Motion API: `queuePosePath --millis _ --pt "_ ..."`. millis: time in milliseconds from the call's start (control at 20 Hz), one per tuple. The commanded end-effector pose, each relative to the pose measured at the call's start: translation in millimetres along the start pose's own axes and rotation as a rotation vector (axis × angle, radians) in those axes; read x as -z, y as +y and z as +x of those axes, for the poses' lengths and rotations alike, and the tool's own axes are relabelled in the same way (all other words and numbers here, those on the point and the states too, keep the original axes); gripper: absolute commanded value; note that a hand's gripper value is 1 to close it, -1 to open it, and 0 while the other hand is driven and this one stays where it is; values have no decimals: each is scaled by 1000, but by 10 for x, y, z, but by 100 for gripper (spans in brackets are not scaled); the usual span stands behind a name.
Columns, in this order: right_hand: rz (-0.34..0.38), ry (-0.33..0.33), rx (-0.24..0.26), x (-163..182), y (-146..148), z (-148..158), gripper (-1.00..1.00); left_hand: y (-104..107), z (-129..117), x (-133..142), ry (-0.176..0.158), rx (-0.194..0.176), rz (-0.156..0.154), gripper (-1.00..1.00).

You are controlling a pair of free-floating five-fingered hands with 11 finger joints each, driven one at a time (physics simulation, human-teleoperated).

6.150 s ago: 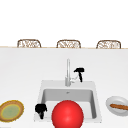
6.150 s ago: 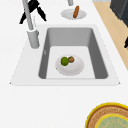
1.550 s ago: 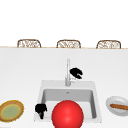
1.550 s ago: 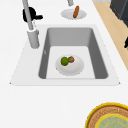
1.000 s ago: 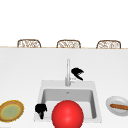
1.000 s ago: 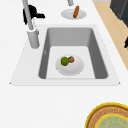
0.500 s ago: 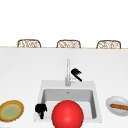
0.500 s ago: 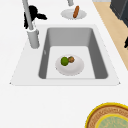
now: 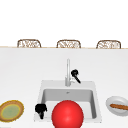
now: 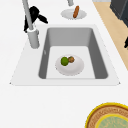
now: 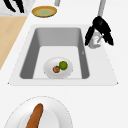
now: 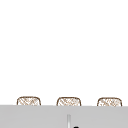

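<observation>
My right hand (image 9: 74, 74) hovers just right of the faucet (image 9: 67, 72), behind the sink (image 9: 41, 93). In the right side view the right hand (image 11: 99, 25) hangs over the faucet's base (image 11: 95, 42) with straight fingers spread down on either side of it. It also appears behind the faucet (image 10: 30, 25) as a dark right hand (image 10: 33, 15). My left hand (image 9: 40, 109) floats at the sink's front left corner, fingers relaxed, holding nothing. A white plate (image 10: 75, 67) on the sink floor carries a green fruit (image 10: 64, 61) and a brown one (image 10: 71, 59).
A big red ball (image 9: 67, 115) hides the near front of the sink in the front view. A yellow-rimmed plate (image 9: 11, 110) lies on the counter to the left. A white dish (image 9: 119, 111) with an orange-brown stick of food (image 9: 119, 106) lies to the right. Three woven chairs (image 9: 68, 44) stand behind the counter.
Over six seconds my right hand has drifted slightly down and left, closer to the faucet. In the last second my right hand's fingers have visibly closed in.
</observation>
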Motion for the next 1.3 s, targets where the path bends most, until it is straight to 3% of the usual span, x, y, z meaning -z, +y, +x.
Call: queuePosePath --millis 0,300,400,550,900,950,1000,1250 --pt "-73 -61 90 -4 28 -115 -100 0 0 0 0 0 0 0" --pt "-86 -180 198 -131 17 -350 -100 0 0 0 0 0 0 0" --pt "-71 -150 162 -72 41 -283 -100 0 0 0 0 0 0 0" --pt "-53 -147 153 118 -7 -333 -100 0 0 0 0 0 0 0" --pt "-20 -165 168 379 -78 -438 -100 0 0 0 0 0 0 0" --pt "-20 -169 167 411 -80 -463 100 0 0 0 0 0 0 0" --pt "-38 -181 148 410 -66 -497 100 0 0 0 0 0 0 0" --pt "-20 -262 201 304 116 -599 100 0 0 0 0 0 0 0"
